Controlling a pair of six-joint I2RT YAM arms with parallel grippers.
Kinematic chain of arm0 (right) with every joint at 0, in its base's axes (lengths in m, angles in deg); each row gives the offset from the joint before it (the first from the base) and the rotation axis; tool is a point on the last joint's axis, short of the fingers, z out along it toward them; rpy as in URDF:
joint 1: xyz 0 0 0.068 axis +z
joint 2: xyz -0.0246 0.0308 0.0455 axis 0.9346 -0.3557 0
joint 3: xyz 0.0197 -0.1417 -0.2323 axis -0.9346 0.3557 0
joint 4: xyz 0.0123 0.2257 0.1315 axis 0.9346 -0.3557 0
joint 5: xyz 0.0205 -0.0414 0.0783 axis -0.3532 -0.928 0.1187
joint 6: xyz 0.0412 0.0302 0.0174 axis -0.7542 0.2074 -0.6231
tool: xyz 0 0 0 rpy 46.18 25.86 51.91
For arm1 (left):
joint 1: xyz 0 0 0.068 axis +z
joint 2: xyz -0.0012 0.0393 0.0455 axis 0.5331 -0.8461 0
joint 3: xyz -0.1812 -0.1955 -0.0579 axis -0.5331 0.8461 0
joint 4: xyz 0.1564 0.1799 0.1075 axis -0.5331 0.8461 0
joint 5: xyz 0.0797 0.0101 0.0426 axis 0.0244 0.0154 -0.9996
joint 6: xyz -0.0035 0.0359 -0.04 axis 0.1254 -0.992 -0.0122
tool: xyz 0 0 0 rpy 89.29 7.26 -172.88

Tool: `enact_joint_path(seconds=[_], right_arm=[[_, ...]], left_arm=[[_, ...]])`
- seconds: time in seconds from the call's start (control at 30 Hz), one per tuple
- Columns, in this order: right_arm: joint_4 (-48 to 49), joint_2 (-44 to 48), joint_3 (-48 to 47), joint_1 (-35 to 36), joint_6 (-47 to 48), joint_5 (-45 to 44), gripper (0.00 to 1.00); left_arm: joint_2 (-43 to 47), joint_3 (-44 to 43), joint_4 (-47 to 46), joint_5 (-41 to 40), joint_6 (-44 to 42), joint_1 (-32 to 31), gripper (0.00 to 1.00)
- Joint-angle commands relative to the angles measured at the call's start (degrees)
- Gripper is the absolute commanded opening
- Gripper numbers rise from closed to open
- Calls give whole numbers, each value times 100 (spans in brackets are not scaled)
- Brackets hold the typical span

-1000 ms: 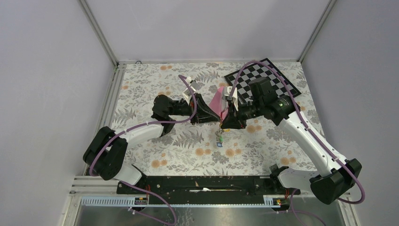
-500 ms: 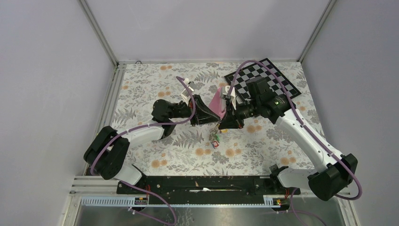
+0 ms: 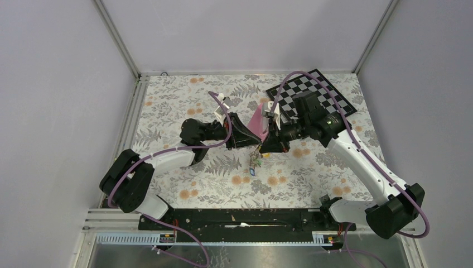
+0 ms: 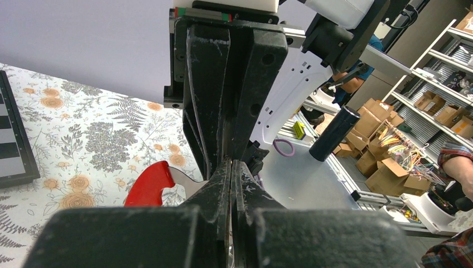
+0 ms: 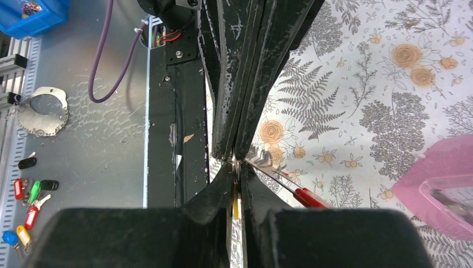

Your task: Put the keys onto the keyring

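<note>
The two grippers meet tip to tip above the middle of the floral table. My left gripper [image 3: 255, 143] [image 4: 231, 165] is shut on the keyring [image 4: 150, 184], whose red curved bar and flat grey side stick out left of its jaws. In the right wrist view the keyring [image 5: 304, 196] shows edge-on as a thin metal strip with a red end. My right gripper [image 3: 264, 146] [image 5: 236, 167] is shut on a key; only a yellow sliver and a metal edge show between its fingers. Below the tips hang a few keys [image 3: 255, 163] with coloured tags.
A pink pyramid [image 3: 257, 119] [image 5: 446, 184] stands just behind the grippers. A checkerboard [image 3: 310, 98] lies at the back right. Several loose tagged keys [image 5: 28, 195] and a blue bin [image 5: 30, 14] sit on the metal shelf past the table's near edge.
The right arm has pushed slightly left toward the left gripper, and the hanging keys have swung a little left. Both grippers stay shut.
</note>
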Motion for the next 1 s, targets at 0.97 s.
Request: enact_joint_path(seconds=[0.97], right_arm=[[67, 690, 90, -321, 57, -329, 3]], left_arm=[[379, 80, 223, 209, -928, 76, 0]])
